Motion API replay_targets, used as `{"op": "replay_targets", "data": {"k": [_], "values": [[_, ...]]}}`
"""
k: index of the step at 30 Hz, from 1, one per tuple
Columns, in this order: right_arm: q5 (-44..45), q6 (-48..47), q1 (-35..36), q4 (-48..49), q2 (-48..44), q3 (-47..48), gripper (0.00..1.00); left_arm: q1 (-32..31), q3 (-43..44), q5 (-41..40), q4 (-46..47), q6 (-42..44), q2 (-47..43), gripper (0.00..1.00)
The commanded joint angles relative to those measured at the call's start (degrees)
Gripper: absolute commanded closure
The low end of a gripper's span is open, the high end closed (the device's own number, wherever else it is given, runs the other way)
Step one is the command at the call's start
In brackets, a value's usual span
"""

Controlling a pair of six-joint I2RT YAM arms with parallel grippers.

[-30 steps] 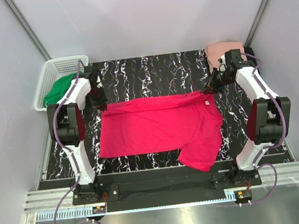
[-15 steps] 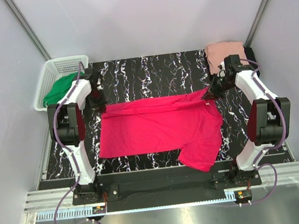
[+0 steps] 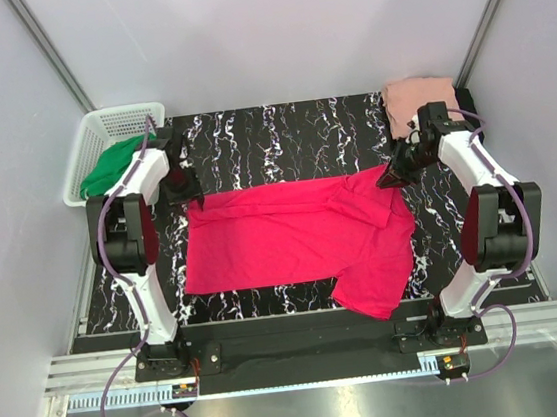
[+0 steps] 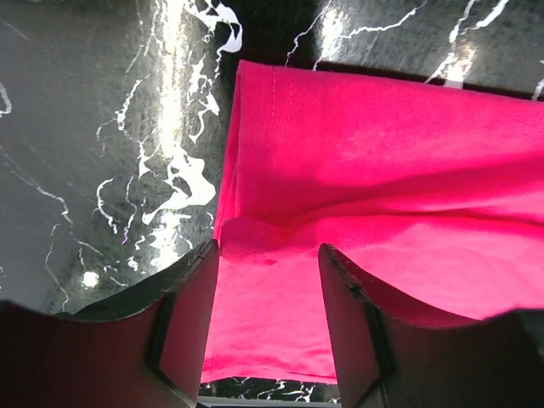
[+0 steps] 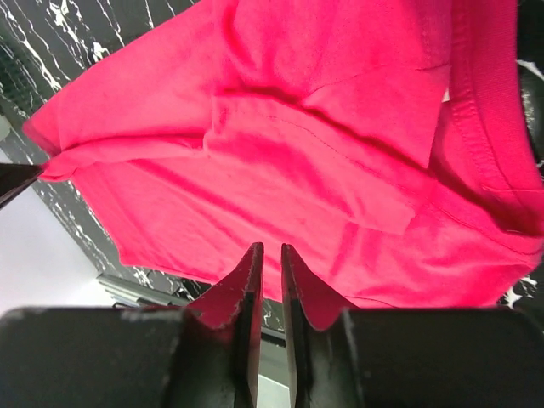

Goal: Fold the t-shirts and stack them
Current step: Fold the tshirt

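1. The left arm and the right arm each had smooth white shells and fat black joints.
2. The black joints were shiny and showed a dark red glow.
3. A thin purple cable ran along each arm and looped down past its small black base.
4. The left gripper had dark, broad, curved fingers with worn edges.
5. The right gripper had thin black fingers with pointed tips and pale scratches.
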Motion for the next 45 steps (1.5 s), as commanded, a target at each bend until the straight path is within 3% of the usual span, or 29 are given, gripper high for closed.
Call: {"op": "replay_targets", "data": {"k": [1, 6, 24, 29, 36, 38, 40, 45], "values": [[3.36, -0.32, 0.33, -0.48, -4.54, 2.12, 0.79, -0.12, 1.39, -1.51, 0.42, -0.99, -4.52, 0.45], [6.71, -1.9, 0.24, -0.12, -6.83, 4.93, 0.79, -0.12, 3.68, -1.59, 0.59, -1.52, -6.19, 0.45], [-6.21, 0.99, 0.33, 0.67, 15.3, 16.8, 0.8, -2.32, 0.96, 5.26, 5.25, -4.06, -10.76, 0.48], [-7.01, 1.44, 0.5, 0.49, 16.28, 15.32, 0.79, -3.11, 1.66, 6.05, 5.08, -4.06, -9.62, 0.48], [-4.55, -1.11, 0.59, 0.67, 12.86, 6.1, 0.77, -3.81, 2.01, 6.84, 5.16, -3.98, -9.09, 0.49], [-4.28, -1.38, 0.59, 0.75, 12.33, 3.73, 0.75, -3.99, 1.57, 7.02, 5.08, -3.98, -9.53, 0.49], [-5.07, -1.29, 0.59, 0.75, 12.24, 2.22, 0.58, -4.08, 0.96, 7.02, 5.16, -4.06, -10.4, 0.49], [-3.41, -1.2, 0.59, 2.25, 10.31, -0.24, 0.54, -4.6, -0.89, 6.76, 5.08, -3.71, -12.25, 0.49]]}}
